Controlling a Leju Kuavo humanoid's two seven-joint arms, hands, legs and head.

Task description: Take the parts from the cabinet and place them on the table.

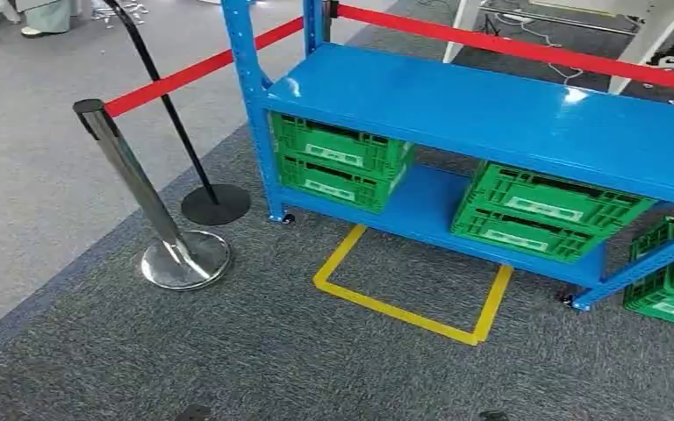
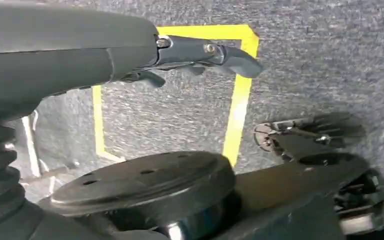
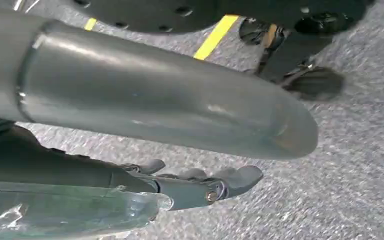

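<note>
While blue cabinet [image 1: 491, 114] holds green crates [image 1: 338, 158], left robot hand [image 2: 200, 55] released; right robot hand [image 3: 200, 182] open.

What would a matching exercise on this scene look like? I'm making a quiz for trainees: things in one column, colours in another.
Things:
1. Shelf rack
2. Crates on the lower shelf
3. Floor tape square
4. Barrier belt

Colours:
A. yellow
B. red
C. blue
D. green

Pairs: 1-C, 2-D, 3-A, 4-B
</note>
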